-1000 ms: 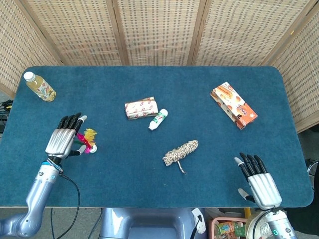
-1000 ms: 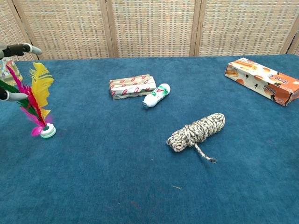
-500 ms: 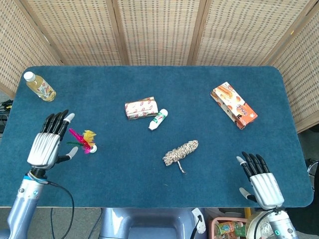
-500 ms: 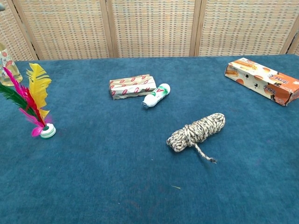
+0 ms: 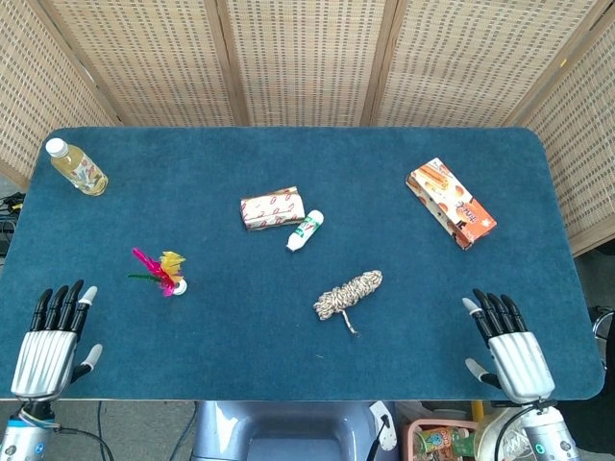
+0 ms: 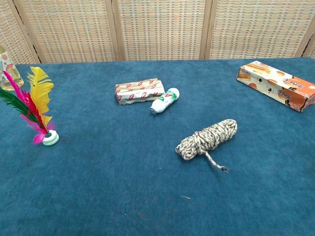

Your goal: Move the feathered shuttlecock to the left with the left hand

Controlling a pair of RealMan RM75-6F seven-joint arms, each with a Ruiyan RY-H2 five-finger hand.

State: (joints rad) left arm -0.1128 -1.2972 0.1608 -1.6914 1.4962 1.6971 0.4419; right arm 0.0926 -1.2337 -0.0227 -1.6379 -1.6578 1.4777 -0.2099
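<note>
Left hand (image 5: 43, 341) hovering at near-left desk (image 5: 240, 346) edge, fingers (image 5: 60, 300) extended, slightly apart, holding nothing. Right hand (image 5: 509, 346) likewise spread and empty at near-right edge. Feathered shuttlecock (image 5: 159, 272) standing upright on base, left side of desk, well apart from left hand. Likely handling very light, feathers soft and crushable; small base looking like firmest pinch point, tipping easily.

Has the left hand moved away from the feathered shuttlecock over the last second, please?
Yes. In the head view the left hand has drawn back toward the table's near edge, now well clear of the feathered shuttlecock, which stands where it was.
</note>
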